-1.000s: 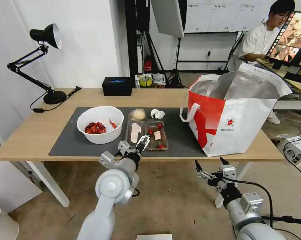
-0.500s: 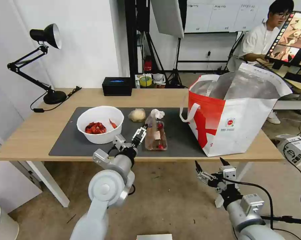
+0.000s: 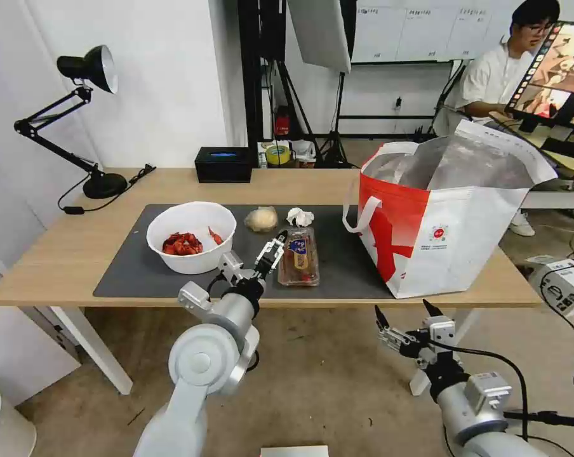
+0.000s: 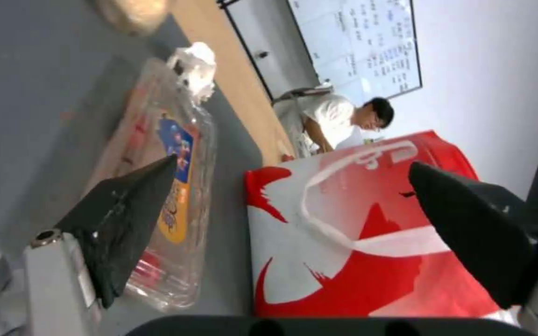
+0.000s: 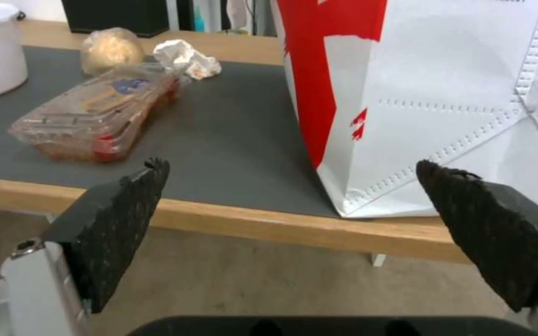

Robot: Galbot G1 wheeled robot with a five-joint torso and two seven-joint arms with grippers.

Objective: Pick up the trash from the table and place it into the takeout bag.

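Head view: the clear plastic hinged tray (image 3: 298, 256), which lay open a second ago and stood half-folded half a second ago, now lies closed on the dark mat of the table (image 3: 77, 244), its lid down and a blue-and-yellow sticker facing up. The left gripper (image 3: 271, 254) sits just beside the tray's left edge, fingers apart and empty — it looks to have flipped the lid over, which makes the tray one compact piece to lift. Nothing is in the takeout bag (image 3: 449, 216) yet, as far as the foil mouth shows; the white bowl (image 3: 191, 236), bagged bread roll (image 3: 261, 219) and tissue wad (image 3: 300, 217) sit untouched. The bag's small round logo is too small to read.

Left wrist view: the fingers (image 4: 126, 219) stand wide apart, the tray's sticker between them and the bag beyond; its print is illegible.

Right wrist view: the right gripper (image 5: 300, 235) hovers in front of the table edge, wide open and empty — parked.
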